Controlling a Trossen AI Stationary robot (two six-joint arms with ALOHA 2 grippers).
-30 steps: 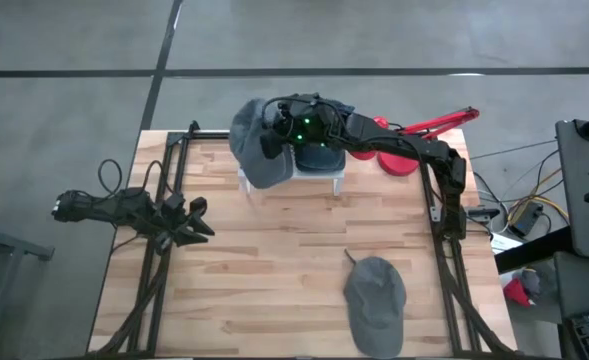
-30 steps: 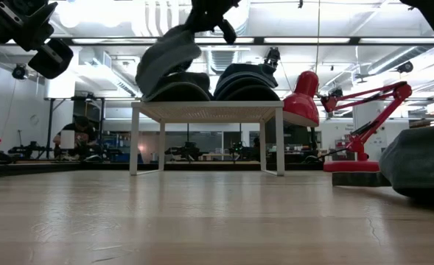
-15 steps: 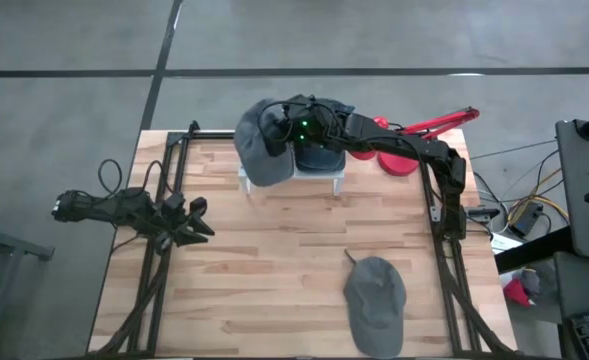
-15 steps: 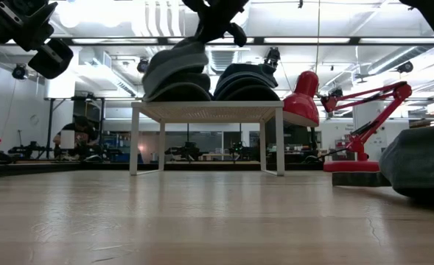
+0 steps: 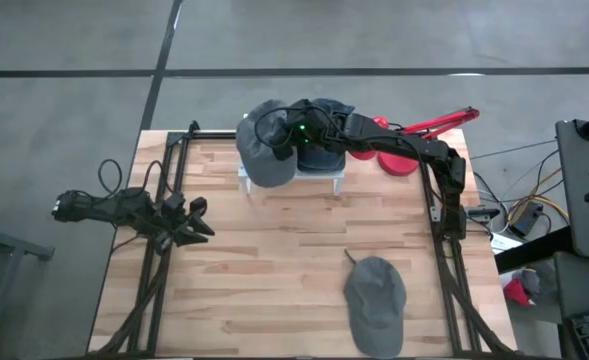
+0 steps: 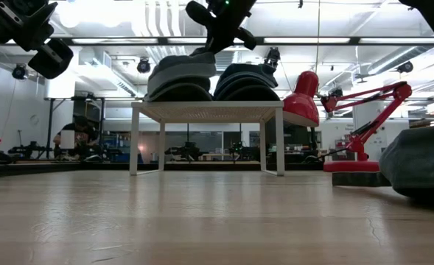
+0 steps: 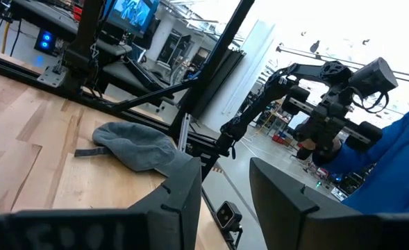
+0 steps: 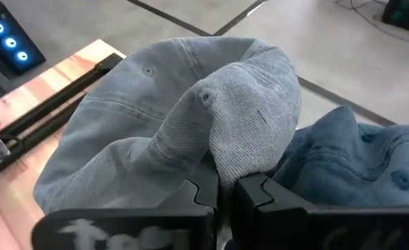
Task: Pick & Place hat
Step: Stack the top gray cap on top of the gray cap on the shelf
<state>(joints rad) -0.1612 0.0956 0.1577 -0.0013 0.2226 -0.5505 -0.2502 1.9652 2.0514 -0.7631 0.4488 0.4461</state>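
A grey hat (image 5: 265,152) lies on top of the left pile of hats on a small white stand (image 6: 209,110) at the table's far edge. My right gripper (image 8: 225,189) reaches in from the right and is shut on this hat (image 8: 190,118); in the low view it (image 6: 209,44) stands just above the pile. A pile of blue hats (image 5: 324,152) sits beside it on the stand. A second grey hat (image 5: 376,298) lies flat on the table near the right near corner. My left gripper (image 5: 202,220) waits open at the table's left side. My right gripper pinches a bunched fold of the grey hat's crown (image 8: 249,156) between its two fingers. The fingers come slanting down from the table's right. The hat rests on the left pile (image 6: 178,81), nearly level.
A red desk lamp (image 5: 404,150) stands at the far right, beside the stand, its arm (image 6: 364,96) reaching right. Black frame rails (image 5: 164,260) run along both sides of the table. Bare wood (image 5: 274,260) lies between the stand and the near hat.
My right gripper has carried the grey hat toward the table's right and lowered it. The hat hung tilted off the left side of the stand; now it lies nearly level on top of the left pile. The gripper stays shut on it.
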